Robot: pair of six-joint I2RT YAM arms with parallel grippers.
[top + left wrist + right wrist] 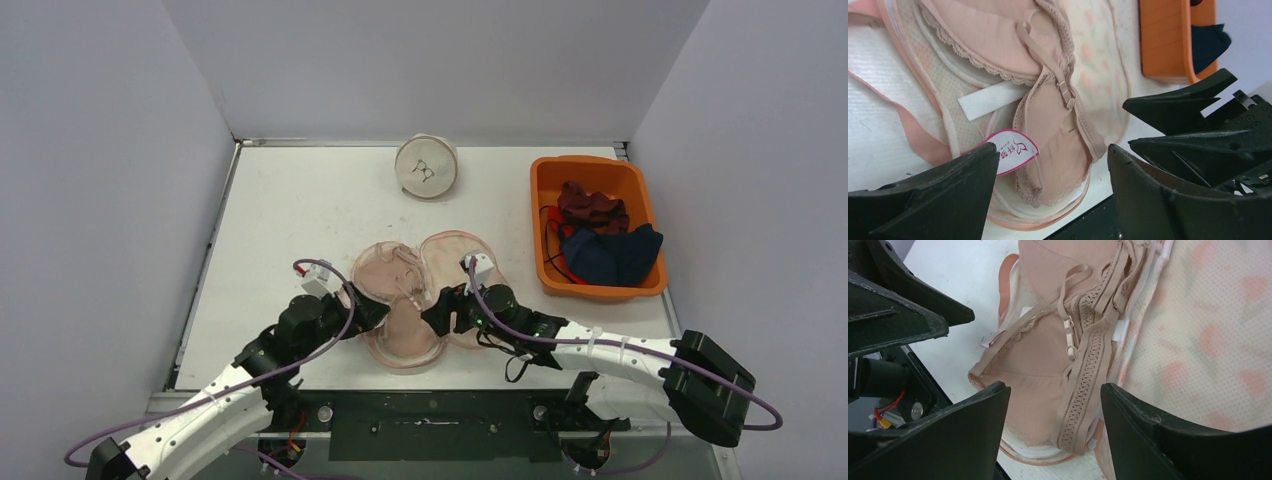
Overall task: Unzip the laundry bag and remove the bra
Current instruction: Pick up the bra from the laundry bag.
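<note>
2 end effectors (pixel 1051 150) (pixel 1054 387), jaws apart

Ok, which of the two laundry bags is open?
The pink floral mesh bag mid-table, spread open under the bra; the round white bag at the far edge looks shut.

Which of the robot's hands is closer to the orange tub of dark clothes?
Right. The right hand is at the pink bra, left of the orange tub and closer to the robot; the left hand is farther left, across the bra.
</note>
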